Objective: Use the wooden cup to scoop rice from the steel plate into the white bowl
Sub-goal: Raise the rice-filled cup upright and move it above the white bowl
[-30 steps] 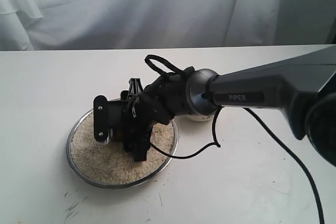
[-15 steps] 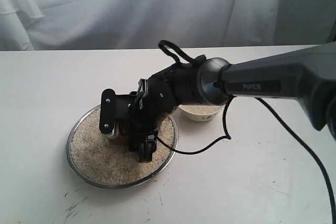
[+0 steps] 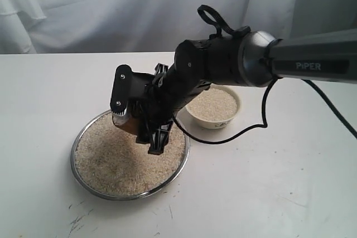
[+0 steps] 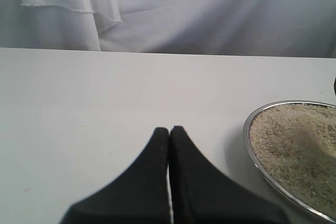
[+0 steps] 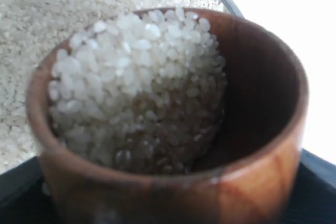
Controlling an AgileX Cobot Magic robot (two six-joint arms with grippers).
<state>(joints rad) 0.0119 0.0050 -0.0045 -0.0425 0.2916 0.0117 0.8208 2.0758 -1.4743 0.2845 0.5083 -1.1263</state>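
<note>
My right gripper [image 3: 138, 121] is shut on the wooden cup [image 3: 129, 126], holding it a little above the far side of the steel plate [image 3: 76, 166]. The right wrist view shows the reddish-brown cup [image 5: 262, 177] heaped with rice [image 5: 136, 82], over the plate's rice bed [image 5: 47, 3]. More rice [image 3: 114, 160] covers the plate. The white bowl [image 3: 215, 122] stands just right of the plate, holding rice. In the left wrist view my left gripper [image 4: 169, 129] is shut and empty over bare table, beside the plate's rim [image 4: 247, 136].
A black cable [image 3: 234, 137] hangs from the right arm and trails over the table in front of the bowl. White cloth [image 3: 111, 9] hangs behind the table's far edge.
The right arm has risen and drawn back toward the bowl, lifting the cup out of the plate's rice. The bowl, hidden by the arm before, now shows.
</note>
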